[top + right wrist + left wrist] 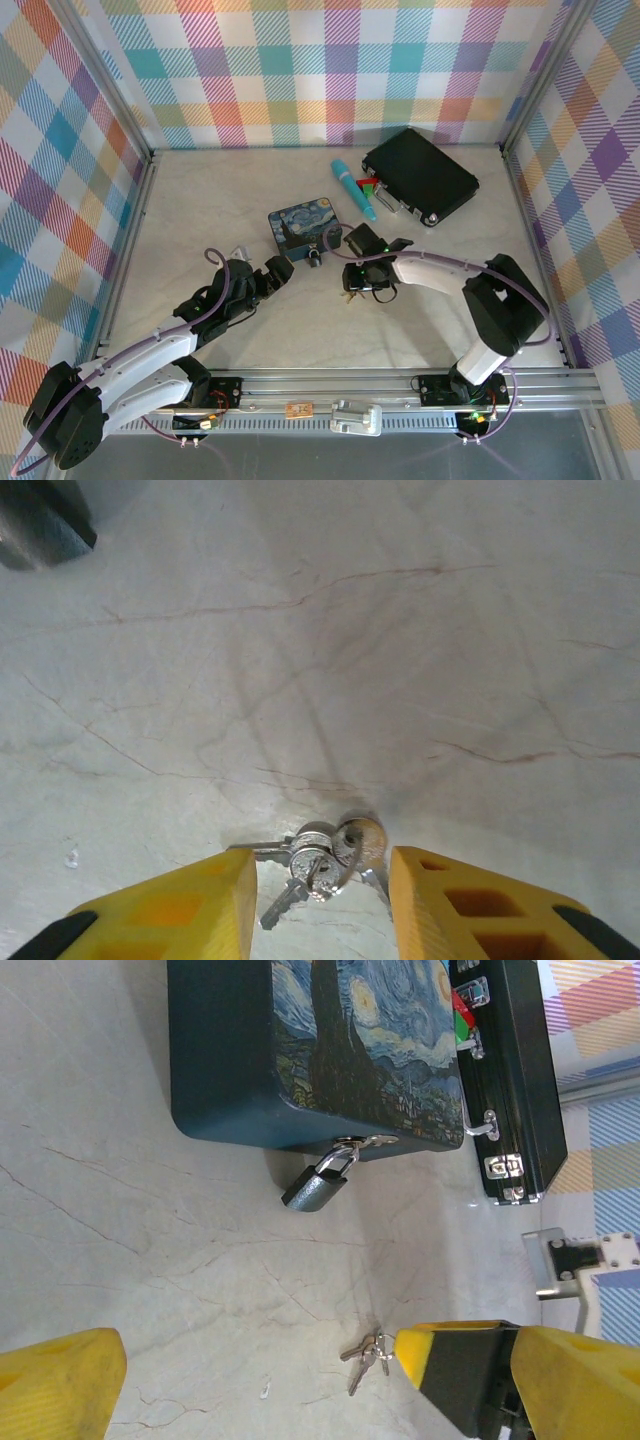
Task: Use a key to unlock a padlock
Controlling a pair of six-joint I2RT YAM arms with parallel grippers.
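The padlock (318, 1186) is small and dark grey. Its shackle is hooked through the clasp of the painted tin (320, 1050) and its body rests on the table. In the top view it lies at the tin's near edge (316, 257). The key (318, 852) is one of a small silvery bunch on a ring, lying flat on the table (350, 294) (366, 1353). My right gripper (322, 880) is open, with a yellow finger on each side of the bunch and neither touching it. My left gripper (300, 1360) is wide open and holds nothing. It is raised, near the padlock (283, 268).
A teal pen-like stick (355, 188) and a big black case (420, 175) lie behind the tin at the back right. Checked walls close in the marble table on three sides. Bare table lies to the left and in front of the keys.
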